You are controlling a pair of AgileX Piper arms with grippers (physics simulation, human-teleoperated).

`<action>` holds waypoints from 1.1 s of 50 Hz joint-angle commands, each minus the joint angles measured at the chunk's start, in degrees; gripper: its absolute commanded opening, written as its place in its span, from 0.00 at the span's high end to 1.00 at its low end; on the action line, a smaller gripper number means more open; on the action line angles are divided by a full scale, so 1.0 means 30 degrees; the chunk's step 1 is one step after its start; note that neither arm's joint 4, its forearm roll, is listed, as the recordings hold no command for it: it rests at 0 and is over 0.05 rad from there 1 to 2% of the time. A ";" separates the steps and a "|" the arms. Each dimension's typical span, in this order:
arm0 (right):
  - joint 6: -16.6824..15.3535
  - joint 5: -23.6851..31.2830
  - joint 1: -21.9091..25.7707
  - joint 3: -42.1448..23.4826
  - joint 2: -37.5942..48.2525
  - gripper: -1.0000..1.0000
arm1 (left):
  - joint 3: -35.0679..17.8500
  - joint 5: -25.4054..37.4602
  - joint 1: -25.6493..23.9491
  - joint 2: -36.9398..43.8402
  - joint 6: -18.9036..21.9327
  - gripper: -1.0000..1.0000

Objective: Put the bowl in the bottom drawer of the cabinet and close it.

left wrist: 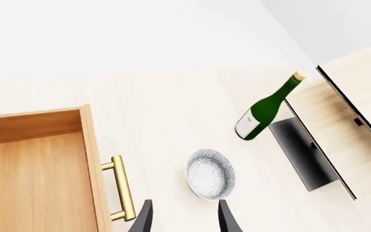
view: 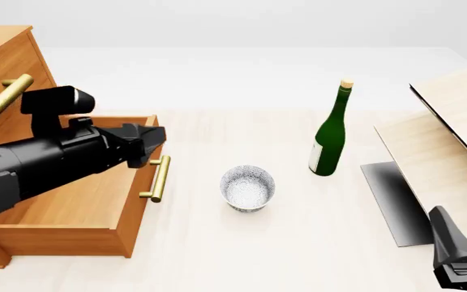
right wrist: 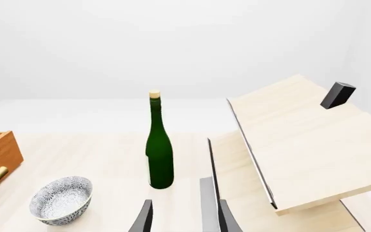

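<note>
The speckled white bowl (view: 248, 187) stands upright on the table, just right of the bottom drawer (view: 71, 213), which is pulled out of the cabinet (view: 10, 61) and holds nothing. My left gripper (view: 148, 143) hovers open over the drawer's front edge near its brass handle (view: 159, 178). In the left wrist view the bowl (left wrist: 210, 174) lies just beyond my open left gripper (left wrist: 184, 220), with the handle (left wrist: 122, 188) beside it. My right gripper (view: 454, 252) is low at the near right, open (right wrist: 184, 220) and far from the bowl (right wrist: 62, 199).
A green bottle (view: 329, 137) with a cork stands upright behind and right of the bowl. Pale wooden boards (view: 452, 152) lean at the right with a dark plate (view: 391, 201) beneath. Another brass handle (view: 2, 97) sticks out of the cabinet above the open drawer.
</note>
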 commanded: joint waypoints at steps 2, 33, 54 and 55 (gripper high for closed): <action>0.0018 -0.0006 0.0015 0.0001 0.0013 0.00 | -0.0506 -0.0705 -0.0534 0.1257 -0.0736 0.00; 0.0028 -0.0014 0.0029 0.0002 0.0026 0.00 | -0.1765 -0.2430 -0.0418 0.4875 -0.1852 0.00; 0.0027 -0.0015 0.0030 0.0002 0.0029 0.00 | -0.2702 -0.3333 -0.0454 0.7421 -0.2011 0.00; 0.0028 -0.0015 0.0028 0.0002 0.0029 0.00 | -0.2743 -0.3374 -0.0497 0.7509 -0.2055 0.00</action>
